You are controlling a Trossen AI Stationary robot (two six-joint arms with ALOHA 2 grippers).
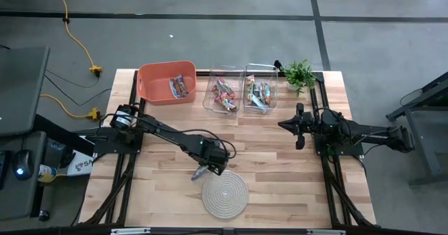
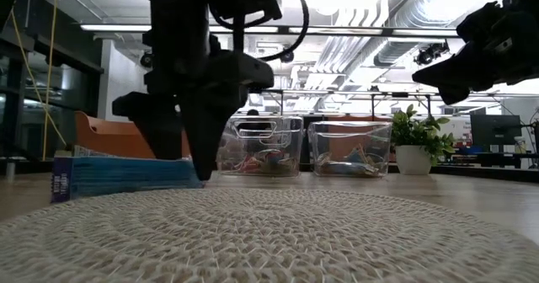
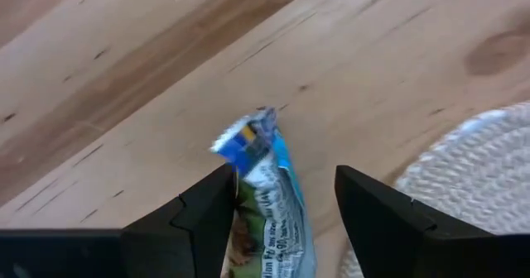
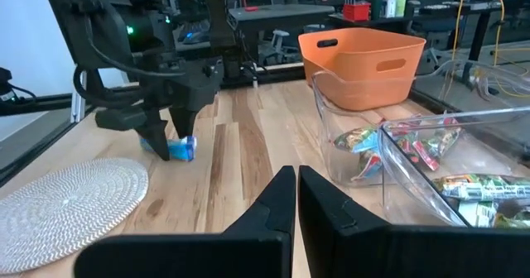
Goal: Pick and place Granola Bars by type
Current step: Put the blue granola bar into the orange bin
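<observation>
One blue-silver granola bar (image 3: 267, 197) lies tipped up on its long edge on the wooden table, just left of the round rope mat (image 1: 225, 193). My left gripper (image 3: 284, 179) points down over the bar, open, with one finger on each side of it and the tips close to the table. In the low view the bar (image 2: 126, 176) stretches along the table under that gripper (image 2: 189, 152). More granola bars lie in the orange bin (image 1: 166, 81) and in two clear bins (image 1: 224, 91) (image 1: 260, 89). My right gripper (image 1: 281, 125) waits shut at the right, above the table. My left gripper has one finger (image 3: 207, 208) right beside the bar's long side (image 3: 242, 187), the other finger well clear of it. Whether that finger touches the wrapper, I cannot tell. The bar lies tipped up on its edge on the table.
The orange bin and the two clear bins stand in a row along the far edge, with a small potted plant (image 1: 299, 73) at the far right. Bare wood lies between the bins and the mat.
</observation>
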